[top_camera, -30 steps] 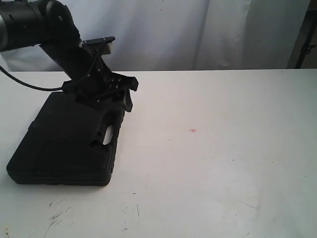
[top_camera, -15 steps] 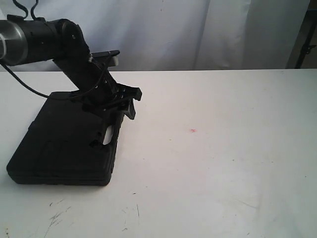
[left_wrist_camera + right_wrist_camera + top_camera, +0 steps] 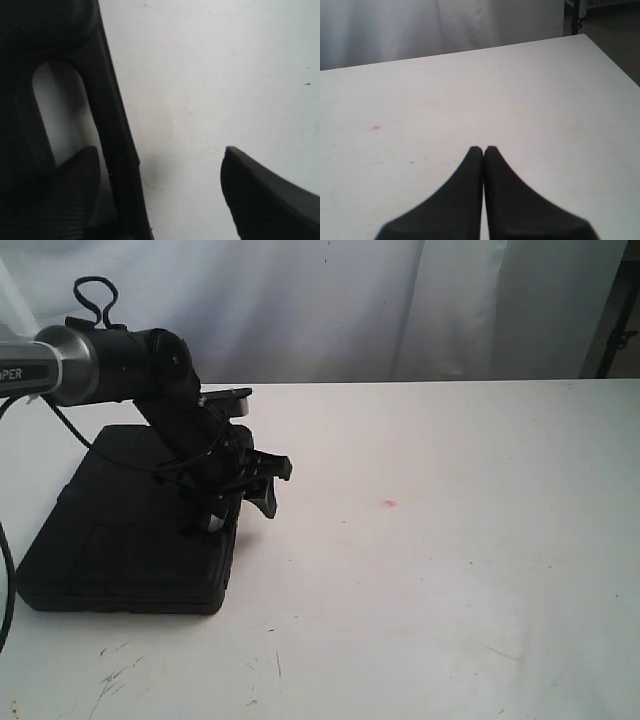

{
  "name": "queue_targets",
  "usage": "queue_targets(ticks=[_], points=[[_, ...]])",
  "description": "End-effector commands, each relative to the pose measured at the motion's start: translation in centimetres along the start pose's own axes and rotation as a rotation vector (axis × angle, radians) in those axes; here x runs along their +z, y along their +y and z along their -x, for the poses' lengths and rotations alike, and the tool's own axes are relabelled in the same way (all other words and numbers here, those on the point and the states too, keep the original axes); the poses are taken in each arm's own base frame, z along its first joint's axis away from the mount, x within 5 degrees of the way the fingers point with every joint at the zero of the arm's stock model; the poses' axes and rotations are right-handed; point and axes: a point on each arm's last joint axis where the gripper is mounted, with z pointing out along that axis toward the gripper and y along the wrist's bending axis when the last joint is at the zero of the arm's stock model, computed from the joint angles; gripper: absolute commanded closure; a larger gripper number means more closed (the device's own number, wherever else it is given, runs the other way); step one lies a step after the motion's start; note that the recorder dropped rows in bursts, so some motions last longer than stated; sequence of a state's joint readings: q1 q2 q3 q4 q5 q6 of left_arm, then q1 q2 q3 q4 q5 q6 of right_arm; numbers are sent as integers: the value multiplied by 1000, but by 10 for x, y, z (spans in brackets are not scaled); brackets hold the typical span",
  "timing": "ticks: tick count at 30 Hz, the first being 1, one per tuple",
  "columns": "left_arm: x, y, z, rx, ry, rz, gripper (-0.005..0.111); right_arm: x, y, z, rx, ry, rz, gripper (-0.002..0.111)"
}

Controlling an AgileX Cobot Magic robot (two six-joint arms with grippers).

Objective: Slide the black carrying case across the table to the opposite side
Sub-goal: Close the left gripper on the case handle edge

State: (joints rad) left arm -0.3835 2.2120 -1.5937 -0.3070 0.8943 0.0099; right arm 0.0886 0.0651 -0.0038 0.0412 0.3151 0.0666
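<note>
1. On the left side of the table (image 3: 450,570), toward its far edge, the case (image 3: 120,540) lies flat, with its handle cutout (image 3: 60,115) along its right edge.
2. The left gripper (image 3: 238,510) is low over that right edge with its fingers spread wide. One is at the cutout and the other is above bare table just right of the case, so the handle bar (image 3: 117,140) lies between them. Whether either finger touches it, I cannot tell.
3. The right gripper (image 3: 483,155) has its fingers pressed together, holding nothing, above bare tabletop.
4. A red dot (image 3: 389,503) marks the table's middle, well right of the case.
5. Dark scuff marks (image 3: 115,675) lie near the front-left edge.
</note>
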Motion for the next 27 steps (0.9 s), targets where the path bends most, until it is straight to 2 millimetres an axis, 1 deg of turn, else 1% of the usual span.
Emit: queue_targets(ticks=[1,8,10,12,13,14,15,16,21,27], points=[[4,-1,0,-8,7,-1,40,0,0,0,-3,-9,-6,108],[17,3,-2,-38,41,9,40,0,0,0,-3,-9,-6,108],[18,3,-2,-43,47,10,43,0,0,0,-3,-9,-6,108],[18,3,-3,-62,58,10,54,0,0,0,-3,-9,-6,108],[18,3,-4,-72,63,11,62,0,0,0,-3,-9,-6,108],[18,3,-5,-89,70,12,81,0,0,0,-3,-9,-6,108],[18,3,-5,-91,72,12,90,0,0,0,-3,-9,-6,108],[18,3,-6,-93,83,12,107,0,0,0,-3,-9,-6,108],[18,2,-6,-150,88,9,107,0,0,0,-3,-9,-6,108],[18,-5,-5,-211,89,-72,107,0,0,0,-3,-9,-6,108]])
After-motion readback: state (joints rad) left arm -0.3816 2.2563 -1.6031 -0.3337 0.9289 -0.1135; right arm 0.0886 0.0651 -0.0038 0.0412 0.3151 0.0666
